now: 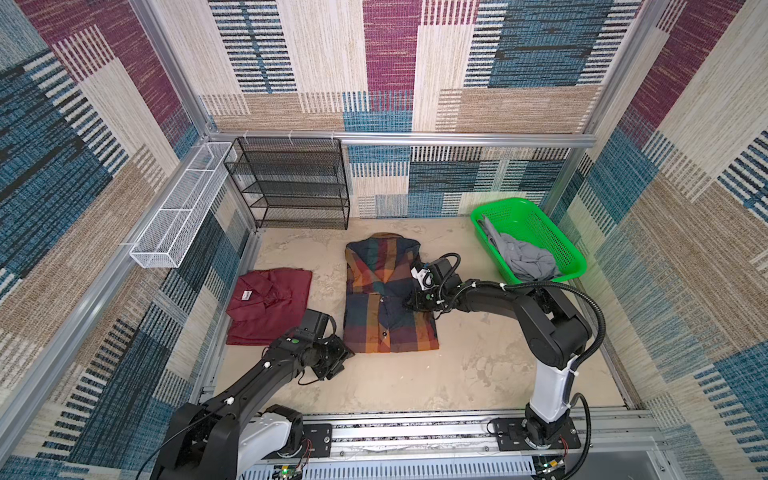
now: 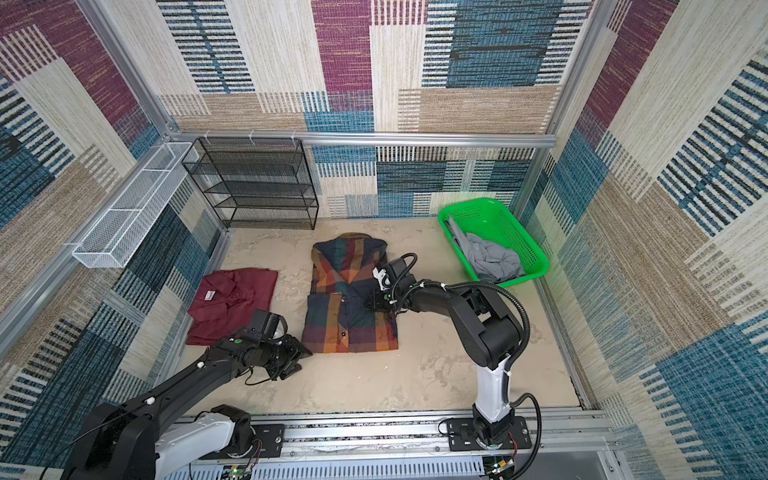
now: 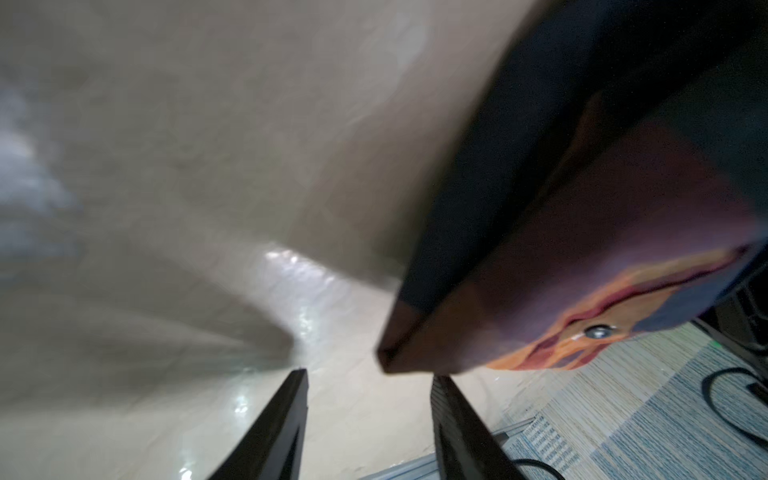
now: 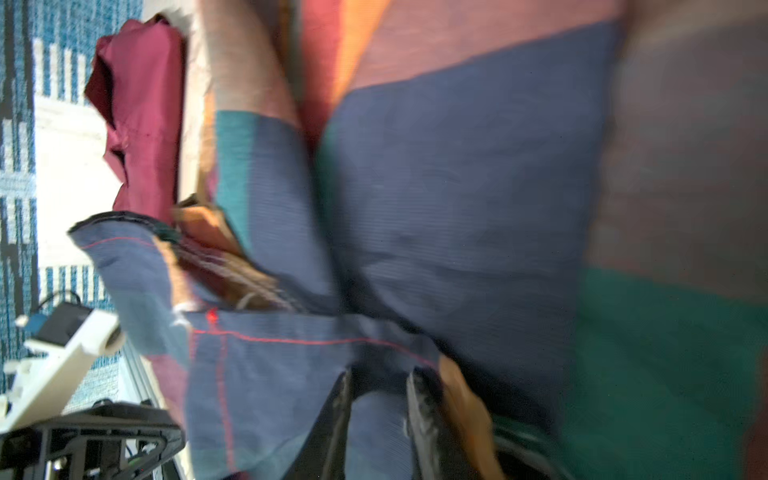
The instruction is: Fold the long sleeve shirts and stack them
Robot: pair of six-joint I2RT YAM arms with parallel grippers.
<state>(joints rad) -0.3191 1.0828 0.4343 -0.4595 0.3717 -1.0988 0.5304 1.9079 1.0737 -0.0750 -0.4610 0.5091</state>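
Note:
The plaid shirt (image 1: 386, 299) lies partly folded, collar away from me, in the middle of the beige table in both top views. My right gripper (image 1: 409, 305) sits at its right edge; the right wrist view shows this gripper (image 4: 380, 376) slightly open at a fold of navy plaid cloth (image 4: 457, 187). My left gripper (image 1: 343, 355) hovers at the shirt's near left corner. In the left wrist view it (image 3: 370, 374) is open and holds nothing, the corner (image 3: 415, 353) just beyond one fingertip. A folded maroon shirt (image 1: 270, 303) lies at the left. The grey shirt (image 1: 523, 257) is crumpled in the basket.
The green plastic basket (image 1: 503, 205) stands at the back right. A black mesh shelf rack (image 1: 291, 183) stands against the back wall, and a white wire tray (image 1: 174, 216) hangs on the left wall. The arms' base rail (image 1: 415, 432) runs along the front edge.

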